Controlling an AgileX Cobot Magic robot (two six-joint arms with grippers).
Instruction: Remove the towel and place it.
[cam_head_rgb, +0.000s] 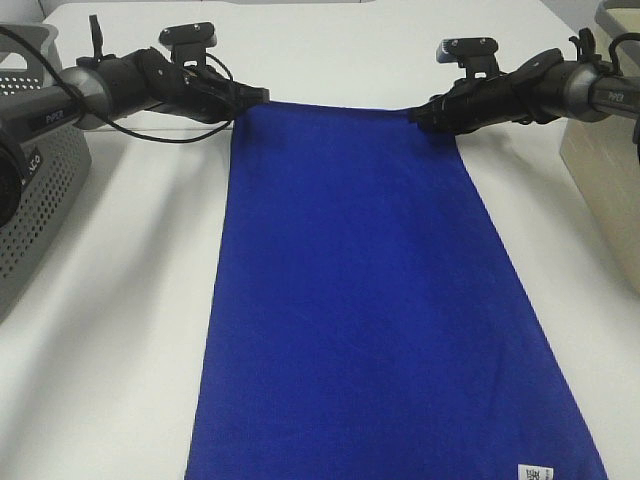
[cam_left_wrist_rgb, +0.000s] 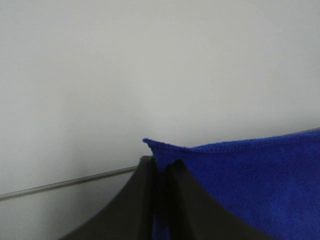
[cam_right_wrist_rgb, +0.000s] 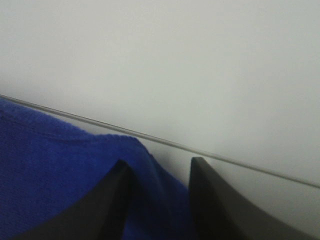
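The towel (cam_head_rgb: 370, 300) lies spread flat on the white desk (cam_head_rgb: 120, 330), its far edge stretched between the two arms and its near end with the white label (cam_head_rgb: 533, 472) running off the front of the overhead view. The left hand (cam_left_wrist_rgb: 161, 172) is clenched on the far-left corner, blue fabric pinched tight in the narrow slit between its jaws. The right hand (cam_right_wrist_rgb: 160, 175) is at the far-right corner with its jaws parted; cloth sits between them, but no pinch shows, so it looks released. The step in hand seems to be letting go after laying the cloth down. To do it well, the left hand should open fully before either arm lifts, and both should back straight away from the edge so no fold drags. The grey basket (cam_head_rgb: 35, 200) stands at the left, clear of the cloth.
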